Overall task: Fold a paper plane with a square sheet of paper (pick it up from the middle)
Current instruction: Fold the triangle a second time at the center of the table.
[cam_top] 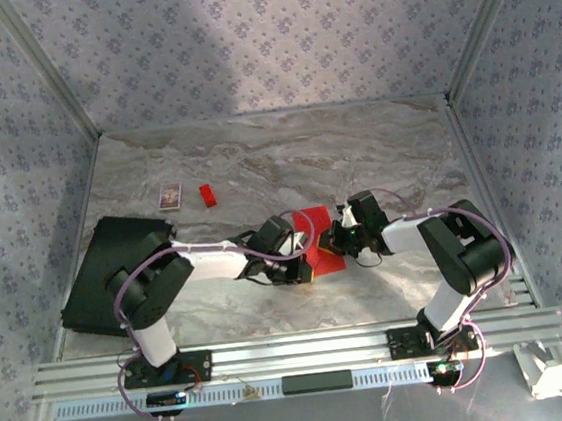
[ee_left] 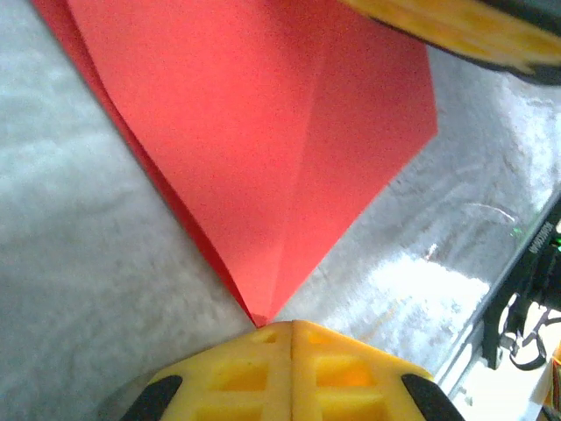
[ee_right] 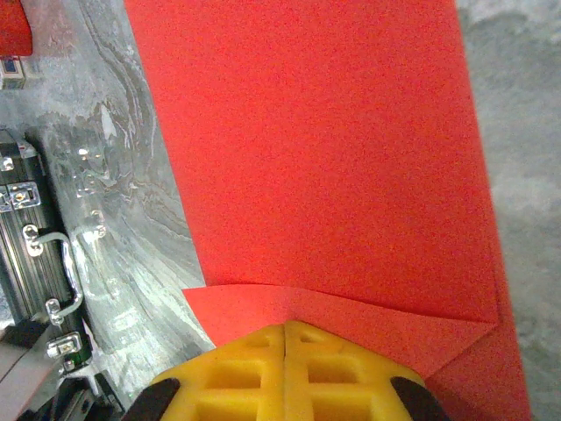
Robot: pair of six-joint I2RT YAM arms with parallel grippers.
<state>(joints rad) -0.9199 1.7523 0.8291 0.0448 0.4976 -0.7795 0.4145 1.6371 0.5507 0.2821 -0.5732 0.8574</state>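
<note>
**Two tools closed on the red sheet, crease at risk**

The left tool [ee_left: 292,326] is sitting clamped shut right at the pointed corner of the thin, bright red paper sheet [ee_left: 263,149]. The sheet is lying part-folded mid-bench, with a crease running up from that corner. Across the sheet, the right tool [ee_right: 285,326], also closed tight, is bearing on a turned-over flap. Pinching or just pressing? I cannot tell for either.

The danger: that glossy grey marble bench [cam_top: 256,163] is looking slick, so any sideways push is likely sliding the sheet and skewing the crease. And the yellow tips are working very near each other; a bump there risks crumpling the fold.
</note>
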